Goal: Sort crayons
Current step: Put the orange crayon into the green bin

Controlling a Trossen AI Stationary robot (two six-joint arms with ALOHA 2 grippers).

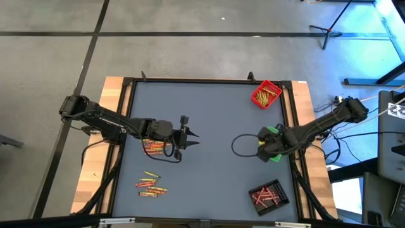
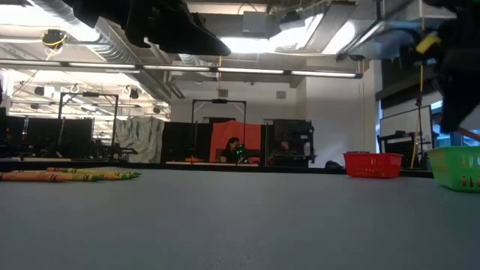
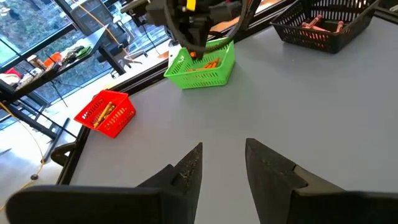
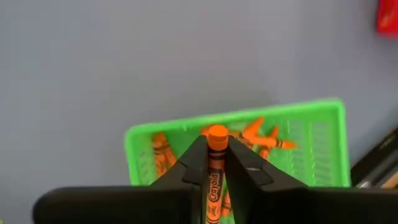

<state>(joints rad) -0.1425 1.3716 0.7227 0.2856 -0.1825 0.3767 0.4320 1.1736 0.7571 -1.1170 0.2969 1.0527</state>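
Currently, orange crayon (image 4: 216, 167): light, stiff, waxy-slick, snappable; right gripper (image 4: 216, 163) pinches it near one end, directly above green tray (image 4: 323, 118); left gripper (image 3: 222, 163) open, empty.

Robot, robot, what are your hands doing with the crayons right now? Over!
Right gripper shut on orange crayon, over green tray. Left gripper open, empty, mid-table. Nothing blocking.

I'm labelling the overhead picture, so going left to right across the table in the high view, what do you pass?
Loose crayons → left gripper, open over bare table → right gripper, shut on an orange crayon above the green tray. The red tray and black tray overlap that last stretch, so I leave them unordered.
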